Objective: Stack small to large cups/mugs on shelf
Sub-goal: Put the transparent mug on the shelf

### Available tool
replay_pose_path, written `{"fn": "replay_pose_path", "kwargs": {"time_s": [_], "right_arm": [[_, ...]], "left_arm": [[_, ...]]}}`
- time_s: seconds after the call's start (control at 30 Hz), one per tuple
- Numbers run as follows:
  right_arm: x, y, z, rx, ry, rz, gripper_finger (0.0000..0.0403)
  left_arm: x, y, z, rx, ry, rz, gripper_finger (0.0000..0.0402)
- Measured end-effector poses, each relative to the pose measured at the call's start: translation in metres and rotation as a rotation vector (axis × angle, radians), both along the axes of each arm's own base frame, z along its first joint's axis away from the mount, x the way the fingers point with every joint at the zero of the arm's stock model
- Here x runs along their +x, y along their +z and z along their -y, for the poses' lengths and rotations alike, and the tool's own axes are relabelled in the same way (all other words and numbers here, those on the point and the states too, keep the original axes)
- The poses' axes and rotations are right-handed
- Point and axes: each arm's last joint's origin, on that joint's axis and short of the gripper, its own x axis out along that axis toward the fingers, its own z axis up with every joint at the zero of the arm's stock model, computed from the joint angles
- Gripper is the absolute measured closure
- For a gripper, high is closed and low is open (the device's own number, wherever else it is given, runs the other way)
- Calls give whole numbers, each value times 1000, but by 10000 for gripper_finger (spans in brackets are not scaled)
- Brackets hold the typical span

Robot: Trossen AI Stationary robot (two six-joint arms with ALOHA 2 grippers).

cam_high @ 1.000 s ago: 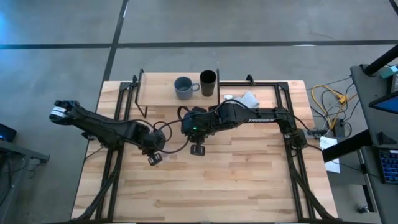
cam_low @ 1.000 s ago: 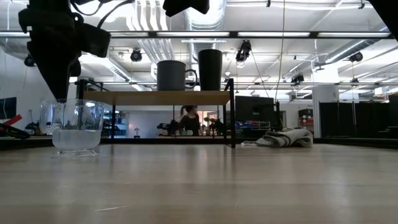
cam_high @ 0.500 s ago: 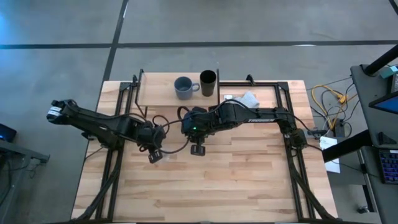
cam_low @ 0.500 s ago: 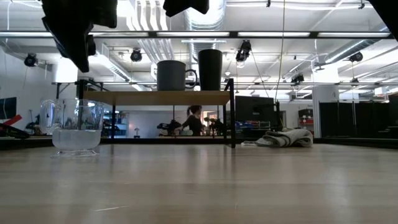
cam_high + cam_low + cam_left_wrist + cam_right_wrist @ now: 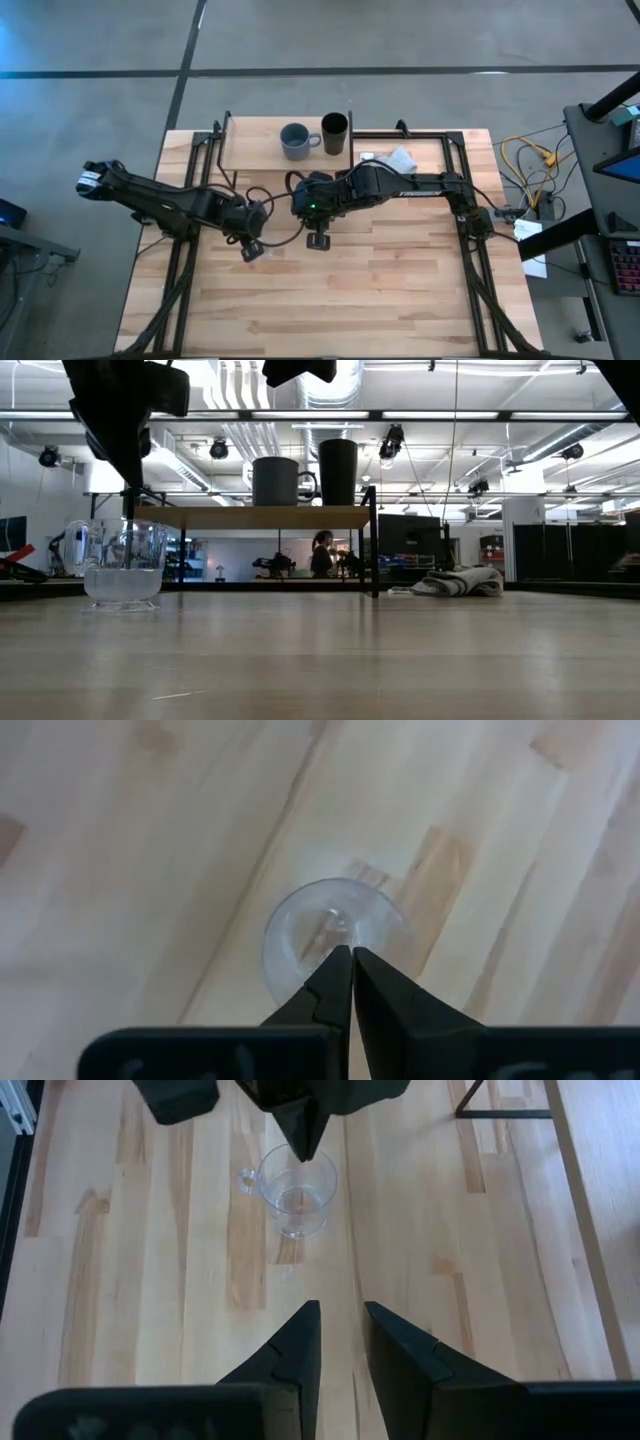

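Observation:
The small clear glass cup [image 5: 123, 565] stands upright on the tabletop, left of centre; it also shows in the right wrist view [image 5: 296, 1192]. My left gripper [image 5: 351, 952] is shut and hangs above the cup's mouth, clear of it [image 5: 128, 475]. My right gripper [image 5: 341, 1312] is open and empty, raised over the table's middle [image 5: 318, 241], facing the cup. The blue-grey mug [image 5: 295, 140] and the tall black cup [image 5: 334, 133] stand side by side on the right part of the light-wood shelf [image 5: 250, 150] at the far edge.
A light grey cloth [image 5: 395, 158] lies on the tabletop right of the shelf. The shelf's left half is bare wood [image 5: 200, 517]. Black frame rails run along both table sides [image 5: 180, 270]. A person moves in the room far behind the table [image 5: 322, 552].
My left gripper has risen from the glass cup's rim to well above it, shifting slightly toward the table's far edge. The cup has stayed where it was on the tabletop.

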Motion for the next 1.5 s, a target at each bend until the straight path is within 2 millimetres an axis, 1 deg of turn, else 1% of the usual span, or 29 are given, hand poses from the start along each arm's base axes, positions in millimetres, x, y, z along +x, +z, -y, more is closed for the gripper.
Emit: {"fn": "replay_pose_path", "kwargs": {"time_s": [0.07, 0.23, 0.37, 0.5, 0.6, 0.7, 0.83, 0.9, 1.13, 1.2, 1.27, 1.3, 1.33, 1.4, 1.5], "right_arm": [[0, 0, 0, -1, 1, 0, 330], [0, 0, 0, -1, 1, -2, 330], [0, 0, 0, -6, 8, -5, 330], [-1, -1, 0, -12, 14, -14, 330], [-2, -1, 0, -13, 14, -22, 330], [-2, -1, 0, -13, 14, -22, 330], [-2, -1, 0, -13, 14, -27, 330], [-2, -2, 0, -13, 14, -29, 330], [-3, -2, 0, -16, 16, -37, 330], [-3, -2, 1, -17, 17, -37, 330], [-3, -2, 1, -17, 16, -38, 330], [-3, -2, 1, -17, 15, -39, 330], [-3, -2, 2, -17, 14, -39, 330], [-3, -2, 3, -17, 11, -39, 330], [-3, -2, 5, -17, 6, -40, 330]], "left_arm": [[-2, -2, -1, -21, 36, -24, 402], [-7, -7, -3, -76, 30, -95, 395], [-6, -7, -3, -100, 22, -98, 367], [-6, -7, -3, -95, 24, -96, 334], [-7, -9, -4, -67, 36, -98, 318], [-7, -19, -7, 1, 63, -122, 314], [-8, -36, -9, 5, 133, -185, 313], [-8, -43, -8, -9, 142, -216, 313], [0, -55, -6, 4, 115, -250, 315], [2, -58, -7, 13, 101, -269, 331], [4, -59, -6, 23, 56, -279, 366], [5, -58, -6, 23, 32, -280, 383], [6, -55, -5, 23, 16, -277, 391], [7, -46, -5, 18, -2, -267, 396], [6, -21, -7, 31, -17, -262, 400]]}}
